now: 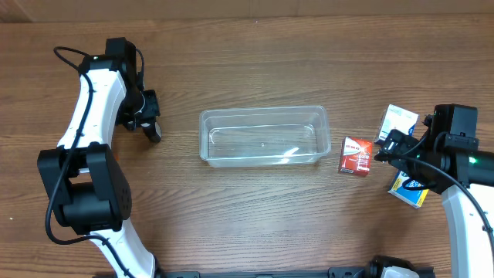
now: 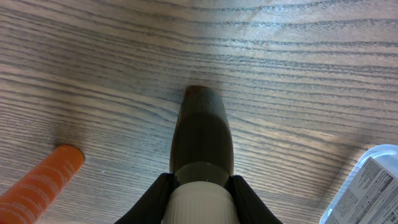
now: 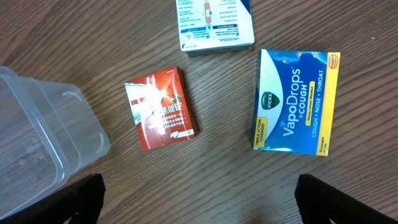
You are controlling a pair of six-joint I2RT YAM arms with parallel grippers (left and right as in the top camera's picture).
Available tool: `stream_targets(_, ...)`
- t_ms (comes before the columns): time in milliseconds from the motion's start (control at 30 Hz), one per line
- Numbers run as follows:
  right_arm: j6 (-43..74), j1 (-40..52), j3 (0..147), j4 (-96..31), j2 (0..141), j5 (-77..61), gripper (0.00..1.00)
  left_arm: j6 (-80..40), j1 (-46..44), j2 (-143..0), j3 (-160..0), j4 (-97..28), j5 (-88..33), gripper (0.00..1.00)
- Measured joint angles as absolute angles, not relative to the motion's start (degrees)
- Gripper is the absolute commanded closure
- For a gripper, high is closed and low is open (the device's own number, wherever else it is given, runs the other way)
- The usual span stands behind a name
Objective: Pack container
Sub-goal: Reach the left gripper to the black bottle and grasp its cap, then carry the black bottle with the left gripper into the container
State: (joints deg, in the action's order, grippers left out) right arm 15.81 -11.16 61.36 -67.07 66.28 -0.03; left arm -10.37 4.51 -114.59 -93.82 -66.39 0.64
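Clear, glossy plastic container [image 1: 264, 110] on a matt wood-grain table [image 1: 255, 54] — smooth, dark bottle [image 2: 202, 134], ribbed white cap [image 2: 200, 202]

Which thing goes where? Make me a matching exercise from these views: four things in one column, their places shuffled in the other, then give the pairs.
Things
1. container
2. red box
3. VapoDrops box
4. dark bottle

Places
A. gripped in the left tool
B. right of the red box, beside the white box
C. middle of the table, nothing in it
D. just right of the container

Pairs: 1-C, 2-D, 3-B, 4-A
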Motion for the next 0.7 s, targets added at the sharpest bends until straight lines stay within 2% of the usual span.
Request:
stream_targets(167, 15.8, -11.2, 61.4, -67.0, 66.3, 0.0, 0.0, -11.0, 4.4, -115.0, -96.7, -72.9, 0.6, 0.96)
stream_targets(333, 15.9, -11.2, 61.4, -67.0, 66.3, 0.0, 0.0, -13.1, 1.1, -115.2, -109.0, -83.8, 0.7, 0.96)
stream_targets(500, 15.8, -11.2, 61.4, -67.1, 66.3, 0.0, 0.0, -14.7, -10.9, -114.3, -122.0, -94.5, 0.6, 0.96)
stream_targets(700, 15.9, -11.2, 61.4, -67.1, 66.3, -0.4, 0.0, -18.8, -22.8, -113.5, -123.0, -93.1, 0.0, 0.96)
